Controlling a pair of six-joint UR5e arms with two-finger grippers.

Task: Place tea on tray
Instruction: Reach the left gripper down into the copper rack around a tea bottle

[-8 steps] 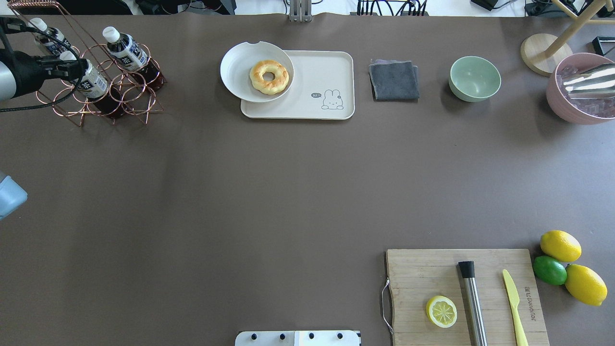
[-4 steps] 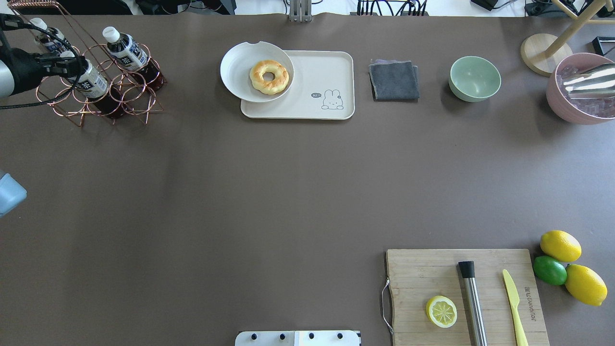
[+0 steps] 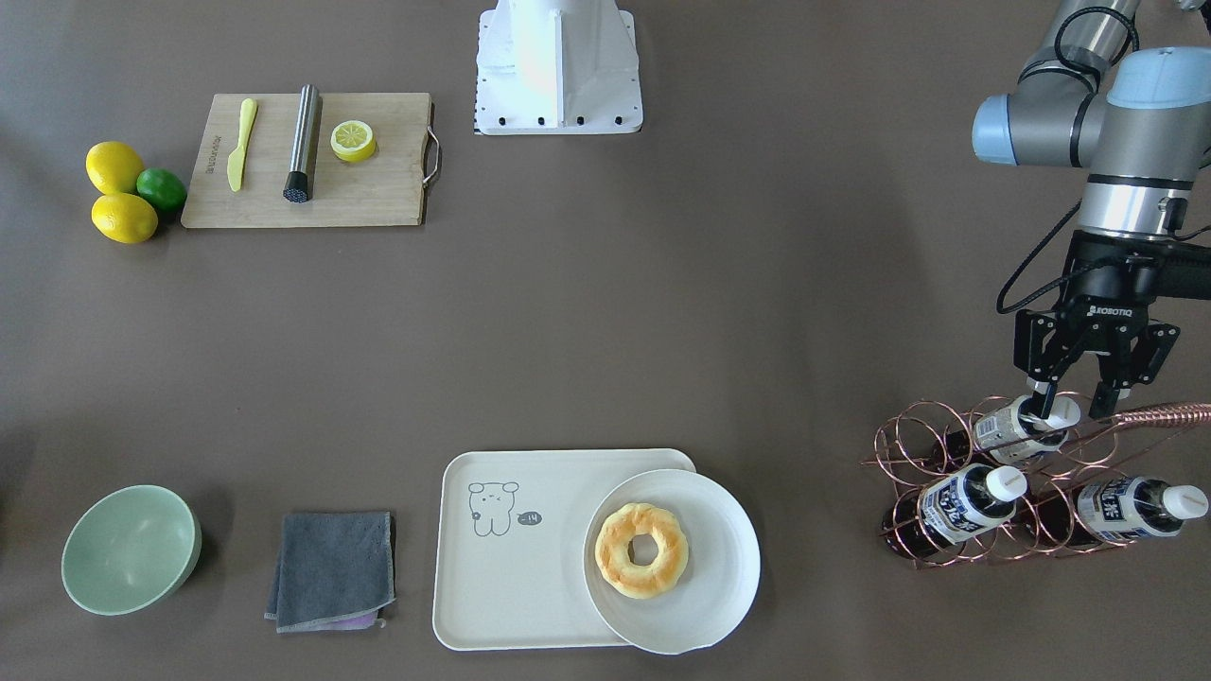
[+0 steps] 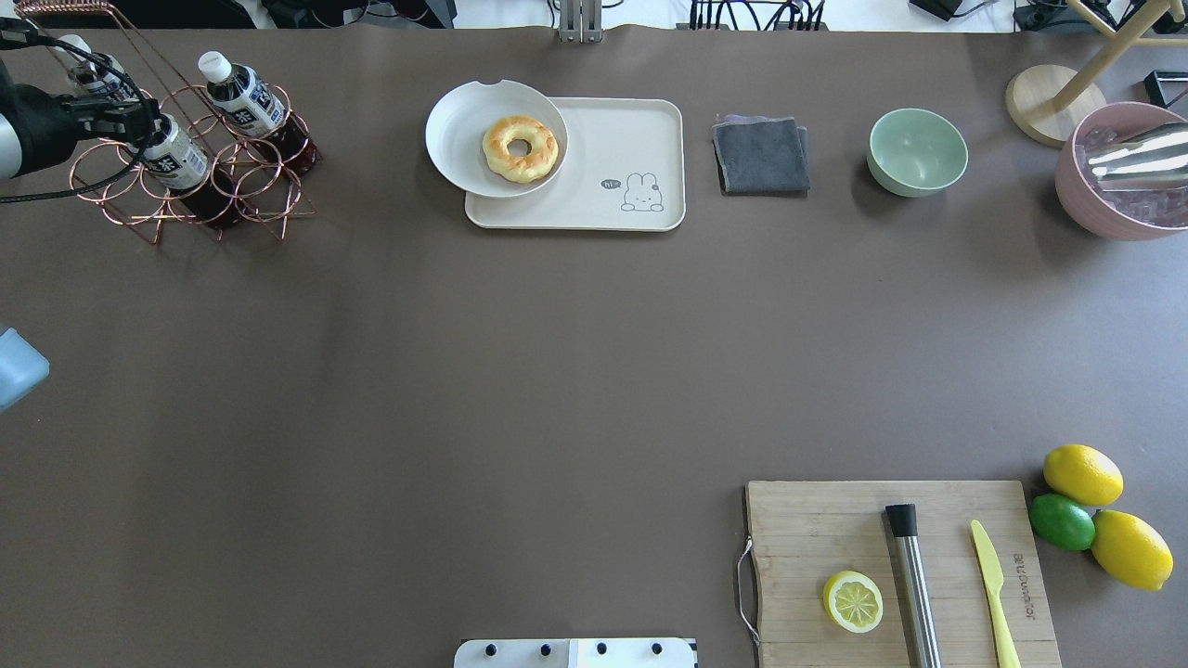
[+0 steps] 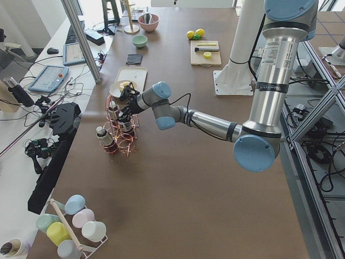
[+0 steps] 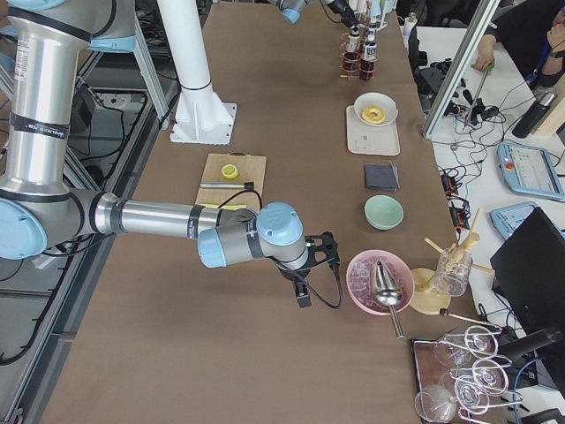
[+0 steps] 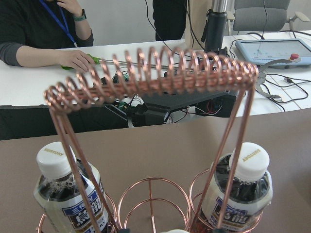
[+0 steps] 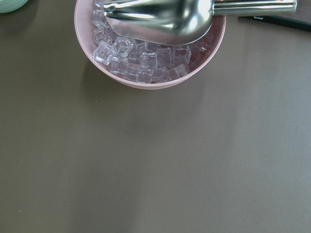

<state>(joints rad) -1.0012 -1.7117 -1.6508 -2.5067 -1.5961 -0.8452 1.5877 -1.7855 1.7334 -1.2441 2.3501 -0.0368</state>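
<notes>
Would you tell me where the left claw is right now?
The left claw is at the front-facing view's right edge, open around the cap of the tea bottle nearest the robot, in the copper rack.

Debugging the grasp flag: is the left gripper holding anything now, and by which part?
Nothing held yet. The left gripper is open, its fingers straddling the white cap end of a tea bottle in the copper rack.
</notes>
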